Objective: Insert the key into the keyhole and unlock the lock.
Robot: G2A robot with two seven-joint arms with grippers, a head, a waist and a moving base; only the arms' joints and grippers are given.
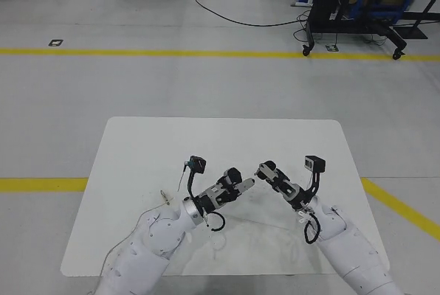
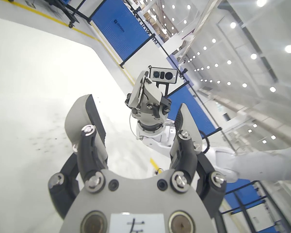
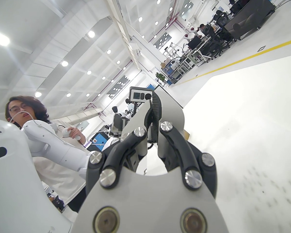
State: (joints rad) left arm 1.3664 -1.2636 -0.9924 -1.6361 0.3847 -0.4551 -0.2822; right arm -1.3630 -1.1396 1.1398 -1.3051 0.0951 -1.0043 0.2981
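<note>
You have one small pale item [image 1: 165,196] lying on the tabletop [image 1: 131,147] toward its near edge, left of the middle and just beside the left arm. It is too small for you to tell whether it is the key, the lock or something else. From the top view, the left gripper [image 1: 242,181] and the right gripper [image 1: 263,171] face each other tip to tip over the near half of the tabletop, close together but apart. The wrist views give you what the top view cannot. In the left wrist view, the left gripper [image 2: 135,103] stands wide open with nothing between its fingers [image 2: 82,117], and the right gripper [image 2: 142,83] sits straight ahead of it, raised off the surface. In the right wrist view, the right gripper [image 3: 152,103] has its fingers pressed together. You cannot tell whether anything thin is pinched between them. The fingers are smooth grey shells, wedge-shaped, lined with ribbed black pads [image 2: 97,120] and hinged on black links with round silver screws. The tabletop is a flat white board with rounded corners, and the wrist views show faint dark speckles on it.
</note>
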